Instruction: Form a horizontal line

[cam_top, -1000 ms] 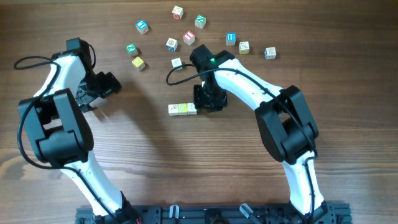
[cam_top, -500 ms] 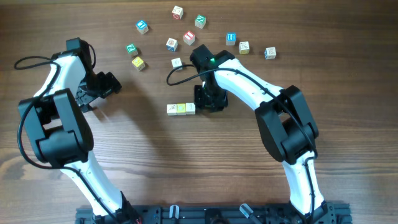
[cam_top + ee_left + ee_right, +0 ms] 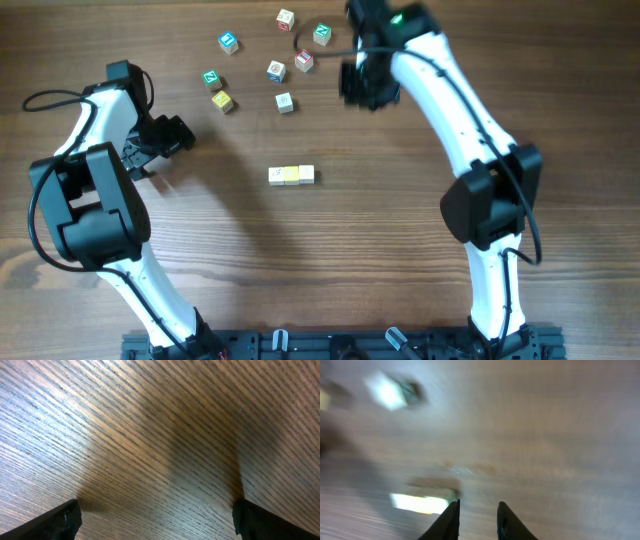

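Horizontal line (image 3: 291,175) build, status. Right gripper (image 3: 477,506): narrowed to a slim gap, empty as far as the blur allows; up over the far loose cubes (image 3: 276,70), probably lining up another pick. Left gripper (image 3: 155,512): spread wide over bare table (image 3: 160,435), off to the side, likely to leave room. Mid-table: three pale cubes touching side by side, well apart from the scatter. Looks short, more to add.

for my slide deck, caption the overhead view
A three-cube row lies at centre, the right gripper is up by the loose cubes, and the left gripper is open off to the side.
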You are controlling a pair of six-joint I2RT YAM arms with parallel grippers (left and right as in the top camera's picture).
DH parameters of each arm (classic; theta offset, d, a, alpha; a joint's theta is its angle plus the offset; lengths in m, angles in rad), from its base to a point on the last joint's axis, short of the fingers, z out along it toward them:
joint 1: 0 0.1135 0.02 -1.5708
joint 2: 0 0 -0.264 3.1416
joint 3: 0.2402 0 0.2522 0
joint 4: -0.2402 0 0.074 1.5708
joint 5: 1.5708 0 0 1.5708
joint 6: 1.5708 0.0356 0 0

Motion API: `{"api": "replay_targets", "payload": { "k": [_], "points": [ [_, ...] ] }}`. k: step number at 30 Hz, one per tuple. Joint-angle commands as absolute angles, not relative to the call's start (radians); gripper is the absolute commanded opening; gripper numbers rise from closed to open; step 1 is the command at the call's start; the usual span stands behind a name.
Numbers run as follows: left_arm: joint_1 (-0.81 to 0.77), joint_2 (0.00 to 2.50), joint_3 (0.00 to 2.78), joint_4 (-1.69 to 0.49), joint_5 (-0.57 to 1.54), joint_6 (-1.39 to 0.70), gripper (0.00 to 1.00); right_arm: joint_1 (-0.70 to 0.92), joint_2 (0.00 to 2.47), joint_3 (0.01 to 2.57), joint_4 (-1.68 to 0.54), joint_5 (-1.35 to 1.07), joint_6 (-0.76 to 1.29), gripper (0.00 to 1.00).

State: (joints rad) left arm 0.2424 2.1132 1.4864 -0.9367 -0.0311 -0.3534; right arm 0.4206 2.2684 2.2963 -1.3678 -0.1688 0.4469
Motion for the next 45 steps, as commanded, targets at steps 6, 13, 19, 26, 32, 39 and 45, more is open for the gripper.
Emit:
{"api": "replay_targets", "payload": {
  "k": [6,13,19,26,32,39,45],
  "points": [
    [0.243,2.13,1.498,-0.934,-0.032,-0.352,1.0,0.429,2.269,2.555,-1.114,-0.154,0.366,0.22],
    [0.243,2.13,1.498,-0.934,-0.032,-0.352,1.0,0.458,2.335,2.421,-0.866,-0.157,0.365,0.25],
    [0.243,2.13,1.498,-0.934,-0.032,-0.352,1.0,0.52,2.401,2.299,-0.659,-0.162,0.365,0.32],
    [0.243,2.13,1.498,-0.934,-0.032,-0.352,0.99,0.676,2.513,2.29,-0.519,-0.174,0.181,0.45],
    [0.243,2.13,1.498,-0.934,-0.032,-0.352,1.0,0.769,2.579,2.289,-0.419,-0.173,0.069,0.73],
    [0.243,2.13,1.498,-0.934,-0.032,-0.353,1.0,0.782,2.642,2.288,-0.355,-0.075,0.049,0.89],
    [0.243,2.13,1.498,-0.934,-0.032,-0.352,1.0,0.782,2.69,2.288,-0.324,-0.074,0.048,0.96]
  ]
}}
